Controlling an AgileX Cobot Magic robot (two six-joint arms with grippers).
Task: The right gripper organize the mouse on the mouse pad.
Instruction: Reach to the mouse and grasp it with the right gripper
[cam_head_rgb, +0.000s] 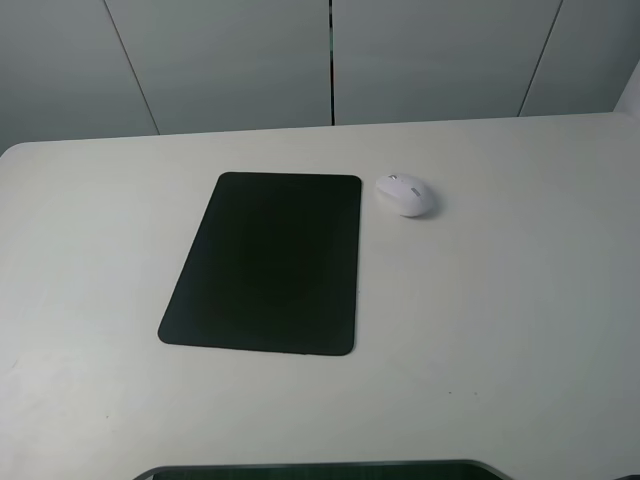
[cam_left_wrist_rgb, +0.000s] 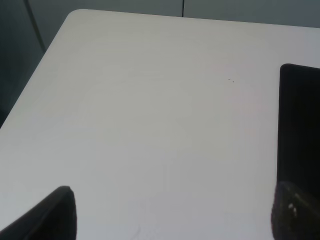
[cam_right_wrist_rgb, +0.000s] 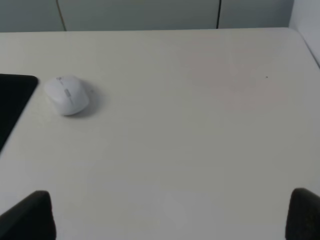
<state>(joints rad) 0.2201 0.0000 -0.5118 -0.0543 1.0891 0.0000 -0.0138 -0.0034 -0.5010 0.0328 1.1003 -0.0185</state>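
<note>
- Exterior high view: the mouse (cam_head_rgb: 405, 195) lay on the bare table (cam_head_rgb: 500, 330), just beside the far right corner of the mouse pad (cam_head_rgb: 265, 262) and wholly off it. A narrow strip of table separated the two. Neither arm appeared in this view.
- Left wrist view: the left gripper (cam_left_wrist_rgb: 172, 215) hung over the table with its fingers spread wide, holding nothing. One edge of the mouse pad (cam_left_wrist_rgb: 300, 125) ran beside one finger.
- Right wrist view: the right gripper (cam_right_wrist_rgb: 167, 217) was also spread wide and empty, well apart from the mouse (cam_right_wrist_rgb: 67, 95). The mouse lay ahead of it, next to the pad's corner (cam_right_wrist_rgb: 12, 100).
- Handling assessment: the mouse appeared to be a light, rigid plastic shell with a smooth domed top, probably slippery under narrow fingers. The best hold looked to be across its two long flanks, near mid-length and low on the body. If one finger touched first, the mouse could skate or turn on the smooth table.
</note>
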